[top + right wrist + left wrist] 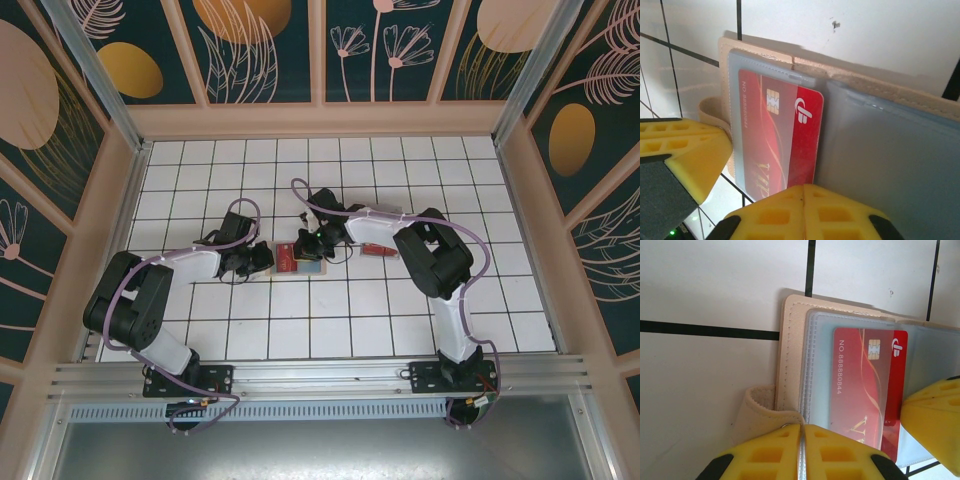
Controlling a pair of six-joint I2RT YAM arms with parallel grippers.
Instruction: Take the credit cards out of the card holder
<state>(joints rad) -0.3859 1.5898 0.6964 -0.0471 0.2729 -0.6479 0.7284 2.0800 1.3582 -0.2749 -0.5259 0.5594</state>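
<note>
Left hand [801,442] at open card holder [790,350], its long axis left-right

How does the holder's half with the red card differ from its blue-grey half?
The card half is clear plastic, with a red card poking out of its inner edge; the blue-grey half looks cloudy and shows no card. The card half carries the strap; none shows on the blue-grey half. Both lie open on one tan cover.
</note>
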